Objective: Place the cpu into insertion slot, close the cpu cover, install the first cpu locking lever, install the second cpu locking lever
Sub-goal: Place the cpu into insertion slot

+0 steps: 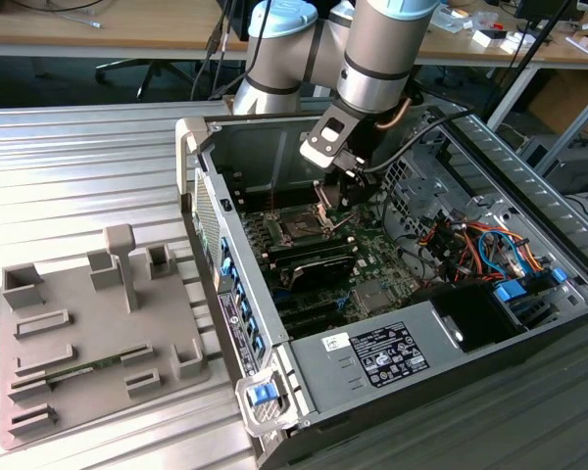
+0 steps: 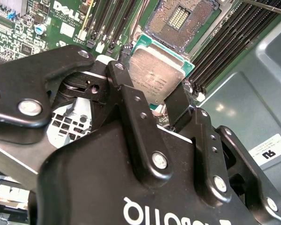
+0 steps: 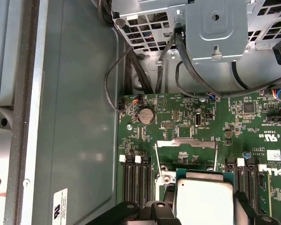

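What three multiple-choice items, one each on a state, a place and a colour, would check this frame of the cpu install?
1. The insertion slot is: A open and empty; B holding a chip; C closed over.
2. The cpu is: A seated in the slot; B clamped in the gripper; C lying loose, untouched.
3. The cpu's top face is: A black; B blue; C silvery.
Answers: 1 A, its bare contacts show in the second wrist view. 2 B, the fingers press on its two sides in both wrist views. 3 C, the metal top shines grey.
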`<move>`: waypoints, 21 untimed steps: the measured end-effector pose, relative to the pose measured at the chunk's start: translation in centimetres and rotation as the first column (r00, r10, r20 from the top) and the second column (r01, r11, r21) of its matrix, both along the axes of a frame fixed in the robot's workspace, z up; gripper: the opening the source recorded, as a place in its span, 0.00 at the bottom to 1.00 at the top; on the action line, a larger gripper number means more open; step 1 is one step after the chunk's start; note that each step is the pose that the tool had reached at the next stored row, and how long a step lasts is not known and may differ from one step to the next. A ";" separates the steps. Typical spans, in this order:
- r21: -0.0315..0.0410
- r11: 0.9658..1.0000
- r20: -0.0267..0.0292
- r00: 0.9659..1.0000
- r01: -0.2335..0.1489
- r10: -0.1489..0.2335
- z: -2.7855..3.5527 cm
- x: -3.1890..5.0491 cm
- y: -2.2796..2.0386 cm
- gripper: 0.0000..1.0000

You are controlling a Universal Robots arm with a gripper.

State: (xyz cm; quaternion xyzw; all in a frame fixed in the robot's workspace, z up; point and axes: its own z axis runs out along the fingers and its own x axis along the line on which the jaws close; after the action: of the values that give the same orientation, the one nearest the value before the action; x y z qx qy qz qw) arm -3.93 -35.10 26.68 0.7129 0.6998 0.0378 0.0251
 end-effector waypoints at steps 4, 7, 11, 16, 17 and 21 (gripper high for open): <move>0.000 1.000 0.000 1.000 0.000 0.000 -0.07 -0.06 0.00 0.55; 0.000 1.000 0.000 1.000 0.000 0.000 -0.12 -0.11 0.00 0.55; 0.000 1.000 0.000 1.000 0.000 0.000 -0.18 -0.14 0.00 0.55; 0.000 1.000 0.000 1.000 0.000 0.000 -0.25 -0.17 0.00 0.55; 0.000 1.000 0.000 1.000 0.000 0.000 -0.27 -0.18 0.00 0.55; 0.000 1.000 0.000 1.000 0.000 0.000 -0.34 -0.24 0.00 0.55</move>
State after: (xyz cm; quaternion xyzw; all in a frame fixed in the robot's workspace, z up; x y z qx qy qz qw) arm -4.16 -35.10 26.34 0.7130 0.6997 0.0378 0.0251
